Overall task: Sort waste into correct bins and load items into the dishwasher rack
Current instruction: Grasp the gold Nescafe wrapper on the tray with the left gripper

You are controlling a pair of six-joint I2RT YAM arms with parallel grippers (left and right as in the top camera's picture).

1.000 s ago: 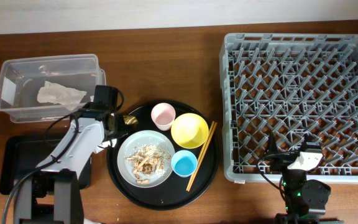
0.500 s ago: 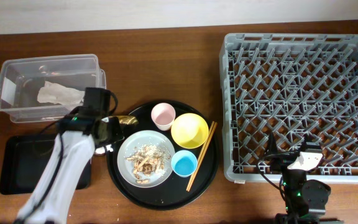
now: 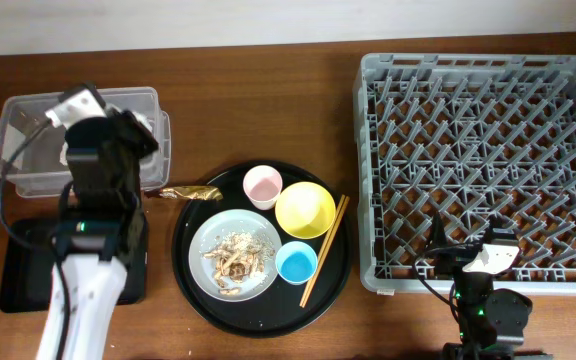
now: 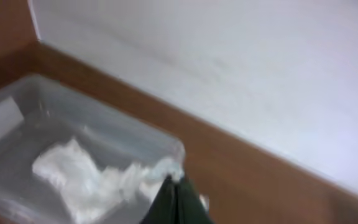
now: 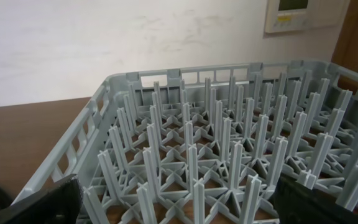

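I see left tool (image 4: 174, 202) now swung over clear rectangular plastic tub (image 3: 78, 95), pinched shut, holding crumpled white napkin. Just right of tub, small brown wrapper (image 3: 190, 192) lies on surface (image 3: 268, 80); I judge grab missed. Inside tub: crumpled white napkin (image 4: 73, 177). Far right of tub, right tool (image 5: 179, 205) gapes, idle.

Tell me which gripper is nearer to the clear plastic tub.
Left. The left gripper is shut right above the tub, by its rim. The right gripper sits open far off to the other side, at the near edge of the grey rack.
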